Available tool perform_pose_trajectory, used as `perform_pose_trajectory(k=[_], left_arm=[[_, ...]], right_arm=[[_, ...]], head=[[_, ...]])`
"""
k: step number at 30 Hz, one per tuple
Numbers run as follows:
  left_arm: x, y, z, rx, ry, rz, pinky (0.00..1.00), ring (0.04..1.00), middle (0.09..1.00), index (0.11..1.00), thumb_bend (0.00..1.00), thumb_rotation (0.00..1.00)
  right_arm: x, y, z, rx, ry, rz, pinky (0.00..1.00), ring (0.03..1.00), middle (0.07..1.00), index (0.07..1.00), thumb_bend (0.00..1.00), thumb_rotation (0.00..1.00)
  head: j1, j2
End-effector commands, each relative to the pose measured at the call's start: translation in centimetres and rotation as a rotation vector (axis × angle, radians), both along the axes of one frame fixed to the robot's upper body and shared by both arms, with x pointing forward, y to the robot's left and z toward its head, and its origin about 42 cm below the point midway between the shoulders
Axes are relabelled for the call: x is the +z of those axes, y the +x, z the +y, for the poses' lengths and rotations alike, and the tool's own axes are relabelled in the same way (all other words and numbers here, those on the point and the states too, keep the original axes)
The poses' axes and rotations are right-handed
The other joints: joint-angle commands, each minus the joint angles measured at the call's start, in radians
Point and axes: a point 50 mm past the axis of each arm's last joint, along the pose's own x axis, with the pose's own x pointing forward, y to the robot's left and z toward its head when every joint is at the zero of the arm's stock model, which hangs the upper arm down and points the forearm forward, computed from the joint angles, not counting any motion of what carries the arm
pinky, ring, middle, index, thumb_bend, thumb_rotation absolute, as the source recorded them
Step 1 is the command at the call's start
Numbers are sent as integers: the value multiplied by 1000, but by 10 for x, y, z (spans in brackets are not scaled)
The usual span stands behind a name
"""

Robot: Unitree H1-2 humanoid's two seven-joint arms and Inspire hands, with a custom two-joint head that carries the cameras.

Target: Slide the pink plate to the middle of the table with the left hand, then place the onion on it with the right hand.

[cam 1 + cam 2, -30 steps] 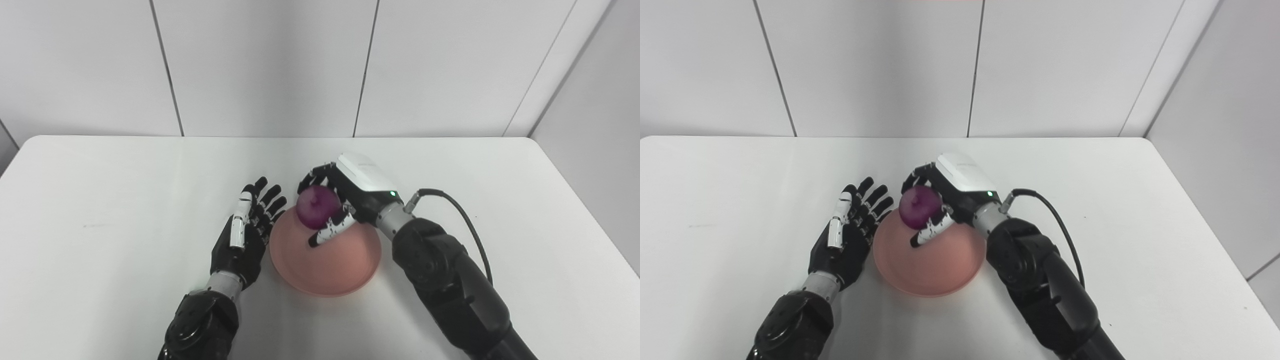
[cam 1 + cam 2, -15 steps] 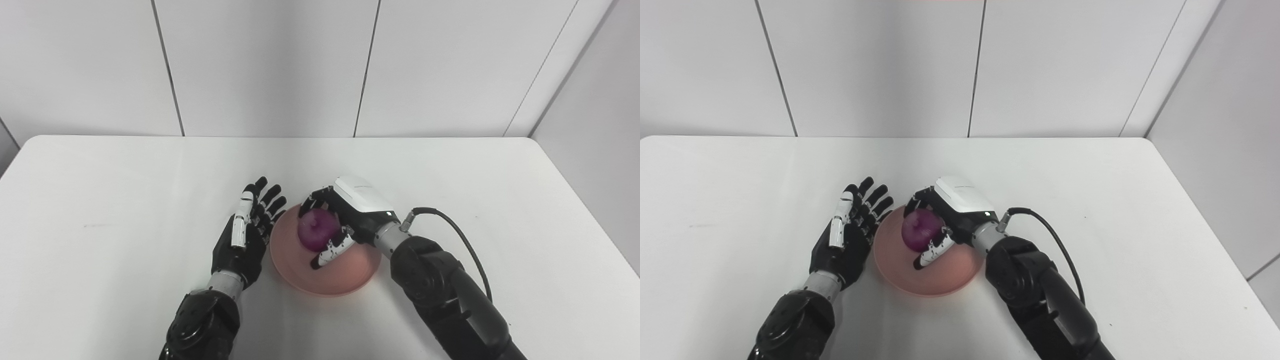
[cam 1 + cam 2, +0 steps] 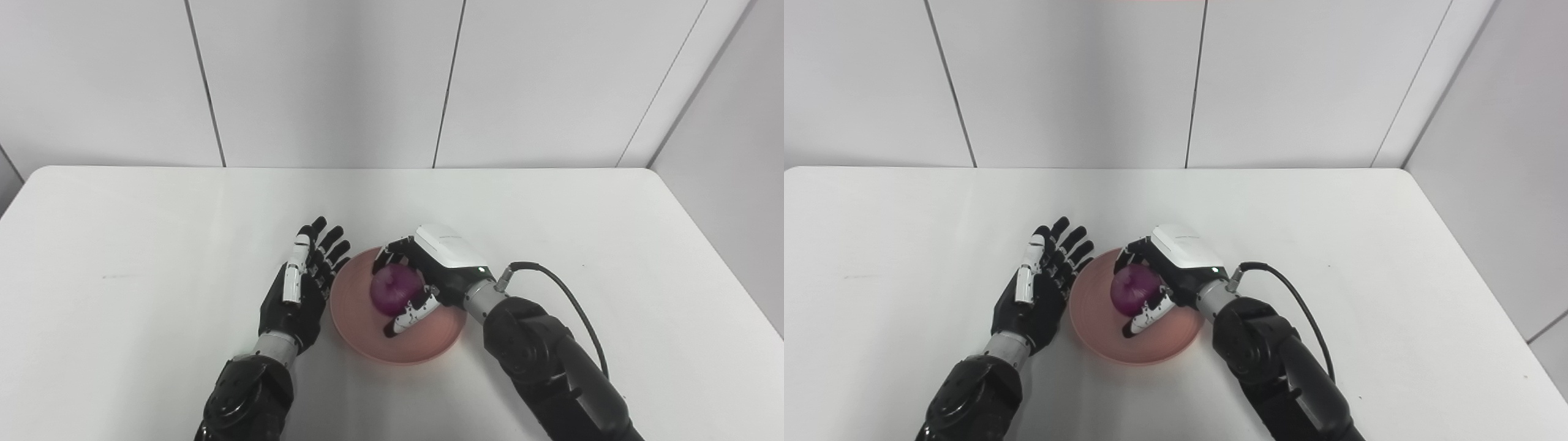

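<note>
The pink plate (image 3: 367,334) lies near the middle of the white table (image 3: 153,233), close to the front. My right hand (image 3: 429,278) is low over the plate, shut on the purple onion (image 3: 395,291), with fingers curled around its far side and the thumb under its near side. Whether the onion touches the plate's surface I cannot tell. My left hand (image 3: 303,282) rests open with fingers spread, right beside the plate's left rim, holding nothing.
A black cable (image 3: 563,294) loops from my right wrist over the table. White wall panels (image 3: 324,79) stand behind the table's far edge, and a side wall (image 3: 729,153) runs along its right edge.
My right hand has come down and toward me with the onion, from above the plate's far rim to low over its middle. The left hand and the plate have stayed put.
</note>
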Motion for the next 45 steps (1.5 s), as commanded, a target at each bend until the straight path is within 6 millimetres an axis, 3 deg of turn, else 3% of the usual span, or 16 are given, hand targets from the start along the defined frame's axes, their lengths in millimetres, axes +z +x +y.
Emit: perform_pose_trajectory(k=[1,3,8,13,23,31,32,33,35,36,40,45], left_arm=[[-3,-2,-5,-10,-6,30,930,935,948,964,403,1000],[-3,-2,-5,-10,-4,29,928,934,947,963,403,1000],[-4,-2,-4,-13,3,25,927,934,948,965,404,1000],[-4,-2,-3,-12,11,25,919,930,944,964,404,1000],[-7,-2,-3,-3,3,33,921,934,944,959,406,1000],[-9,-1,-2,-4,-1,35,921,930,941,959,408,1000],[-9,-1,-2,-4,-1,36,927,930,943,961,408,1000],[-9,-1,-2,-3,-4,38,931,931,944,962,407,1000],[-9,-1,-1,-3,-7,40,936,931,946,965,406,1000],[-9,-1,-1,-3,-8,41,937,931,947,965,405,1000],[-9,-2,1,-4,-6,41,938,929,947,966,406,1000],[-9,-1,4,-7,-10,37,940,927,946,965,408,1000]], right_arm=[[21,0,2,21,2,-69,442,555,643,691,984,412],[22,-1,2,28,-11,-60,485,596,680,701,995,432],[25,-6,0,53,-27,-33,685,773,807,824,1000,537],[29,-9,-2,74,-40,-35,793,819,854,877,1000,623],[56,-17,-11,53,54,-76,788,850,887,919,1000,626],[86,-28,-38,1,213,-198,716,820,862,897,1000,627],[88,-30,-42,-13,244,-204,513,674,866,903,1000,615],[89,-32,-47,-35,271,-215,510,663,870,903,1000,624],[90,-35,-55,-63,306,-231,568,698,876,902,1000,641],[89,-36,-58,-72,319,-237,672,785,878,900,1000,658],[83,-41,-66,-144,351,-242,638,777,877,900,937,682],[69,-49,-71,-245,419,-208,731,828,875,920,790,815]], head=[[0,0],[-2,-1],[-3,-2],[-8,-5],[-19,-11],[-27,-19],[-28,-20],[-30,-21],[-33,-23],[-33,-23],[-41,-24],[-49,-27]])
